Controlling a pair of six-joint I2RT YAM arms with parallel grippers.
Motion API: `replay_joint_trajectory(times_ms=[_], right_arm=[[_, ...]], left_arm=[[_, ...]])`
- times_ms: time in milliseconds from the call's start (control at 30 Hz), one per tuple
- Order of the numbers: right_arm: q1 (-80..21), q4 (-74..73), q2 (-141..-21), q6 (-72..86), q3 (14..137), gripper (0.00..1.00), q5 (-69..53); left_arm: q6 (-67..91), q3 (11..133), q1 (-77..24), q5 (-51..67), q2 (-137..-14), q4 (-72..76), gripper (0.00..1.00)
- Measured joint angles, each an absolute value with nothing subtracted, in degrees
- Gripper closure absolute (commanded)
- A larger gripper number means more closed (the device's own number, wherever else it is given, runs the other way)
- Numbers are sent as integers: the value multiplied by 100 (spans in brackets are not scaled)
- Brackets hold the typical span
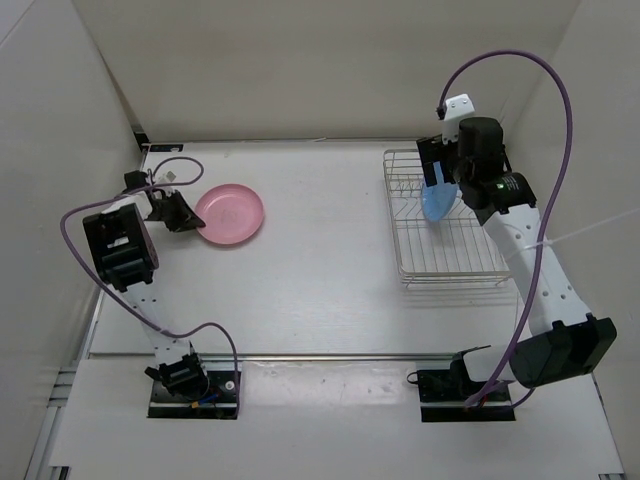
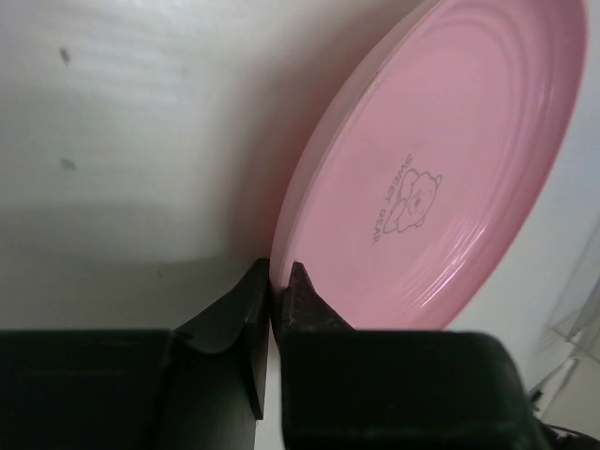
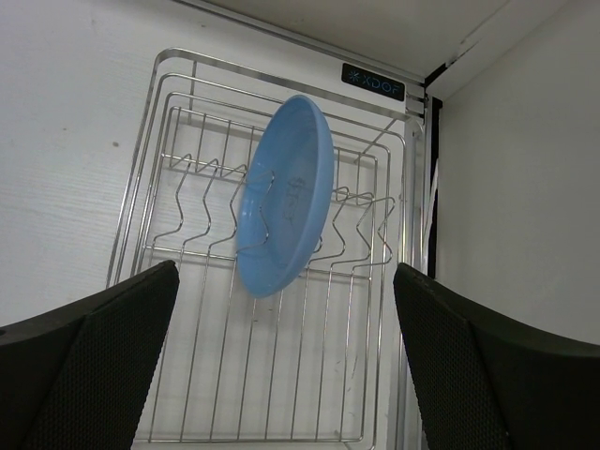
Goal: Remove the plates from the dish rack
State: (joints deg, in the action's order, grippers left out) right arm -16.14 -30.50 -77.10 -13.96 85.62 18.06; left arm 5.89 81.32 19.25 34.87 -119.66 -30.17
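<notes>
The pink plate (image 1: 230,214) is laid flat on the desk (image 1: 320,280), near the far left corner. A small bear picture is seen in its middle in the left wrist view. The left edge of this plate is pinched by the left gripper (image 1: 190,218), and its two fingers (image 2: 239,319) are squeezed tight on the rim.

The rack (image 1: 450,255) is set by the far right corner of the desk. The blue plate (image 1: 438,200) is stood on its edge in the wire slots, near the far end of the rack, and it is tipped a little to one side.

The right gripper (image 1: 438,172) is held over the blue plate. Its fingers (image 3: 103,356) are spread wide apart, one on each side of the plate. Nothing is held by them, and the plate is not touched.
</notes>
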Motion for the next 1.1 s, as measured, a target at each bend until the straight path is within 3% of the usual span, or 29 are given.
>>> replay_joint_trajectory(times_ms=[567,767,833,900,967,1100], right_arm=[[-1614,-2985,-7649,-1389,8344,2,1719],[-1614,-2985,-7649,-1389,8291,2,1671],[-1614,-2989,-7649,-1389,8265,2,1653],[-1614,-2985,-7649,-1389,8259,2,1634],[-1614,-2982,-7649,-1389,8259,2,1629],[-1614,-2982,-7649,-1389,8259,2,1623]], left_arm=[[1636,10479,2099,4117,-13651,-3457,89],[1787,10547,2088,3999,-13651,-3642,79],[1772,10604,2078,3909,-13651,-3743,72],[1769,10656,2073,3854,-13651,-3800,58],[1791,10691,2069,3863,-13651,-3826,53],[1817,10774,2062,3922,-13622,-3879,25]])
